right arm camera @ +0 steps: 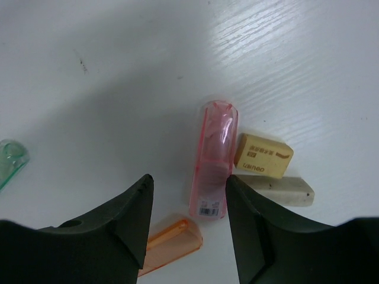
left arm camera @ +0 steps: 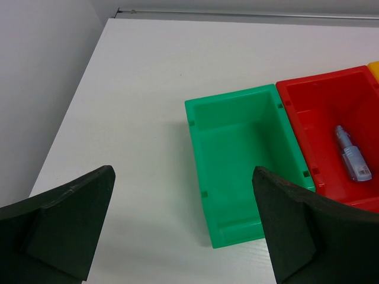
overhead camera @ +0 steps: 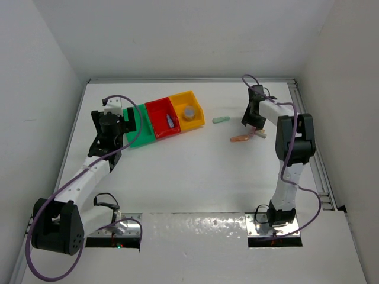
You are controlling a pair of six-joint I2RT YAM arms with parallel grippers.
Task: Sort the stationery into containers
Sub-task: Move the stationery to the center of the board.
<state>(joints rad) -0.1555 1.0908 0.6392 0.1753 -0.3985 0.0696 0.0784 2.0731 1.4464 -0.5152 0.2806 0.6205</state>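
Between the right gripper (right arm camera: 188, 188) fingers, flat on the table (overhead camera: 195, 177): pink piece (right arm camera: 214, 160), with its barcode end close against one finger and a gap on the other side. The jaws are partly spread and pinch nothing. Just outside that finger lies the tan block (right arm camera: 263, 155), printed label up, touching a grey-white eraser (right arm camera: 278, 189) beside it. Under the other finger is the orange piece (right arm camera: 172, 242), partly hidden. Well off to that side is the pale green piece (right arm camera: 12, 160), cut by the frame edge.

The left gripper (left arm camera: 183, 177) is spread wide with nothing between the fingers. Just ahead of its fingertips sits the green bin (left arm camera: 198, 154), with nothing in it. Joined beyond it is the red bin (left arm camera: 296, 118), with the blue piece (left arm camera: 352, 157) lying in it. Next in the row is the yellow bin (overhead camera: 198, 112), holding the grey roll (overhead camera: 189, 111).

The surface is white with a faint wood grain in the close view. Plain white walls (overhead camera: 177, 35) stand on three sides. A metal rail (overhead camera: 323, 177) runs along the edge near the right arm. Purple cables (overhead camera: 41, 236) loop along both arms.
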